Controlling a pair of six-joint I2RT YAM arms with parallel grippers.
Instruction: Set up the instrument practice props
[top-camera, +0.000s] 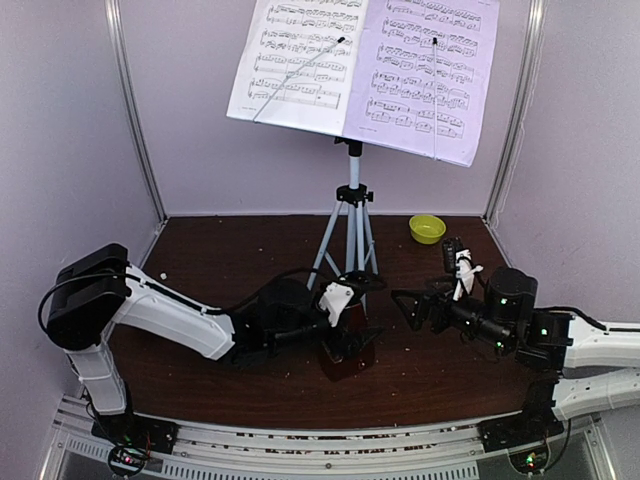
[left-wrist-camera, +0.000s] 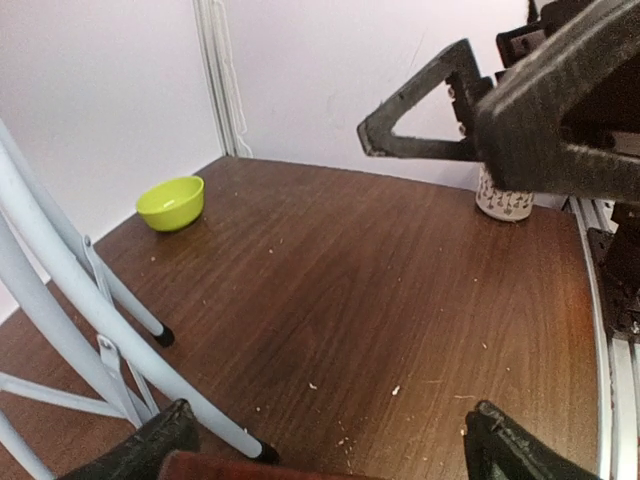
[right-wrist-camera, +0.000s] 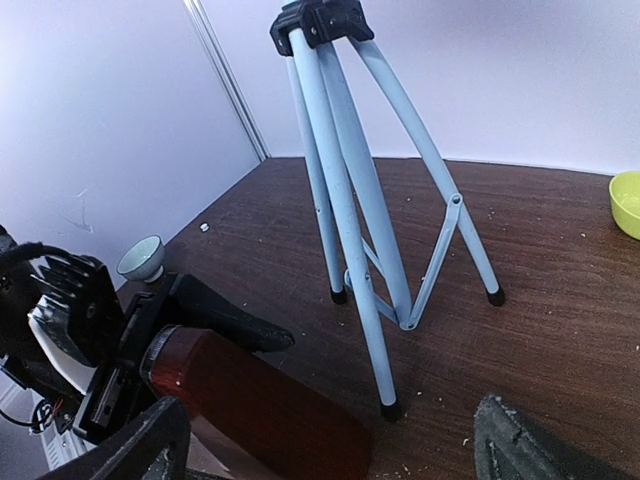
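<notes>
Since my left gripper hangs spread wide with the metronome loose between its fingers, low and centre in the overhead view and just beside a tripod foot, a careless pull-back could tip it or knock that leg, shaking the pages; my right gripper gapes empty nearby.

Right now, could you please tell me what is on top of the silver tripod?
Two sheet-music pages sit side by side there, each crossed by a thin wire. They cover the stand's desk, so it cannot be seen.
</notes>
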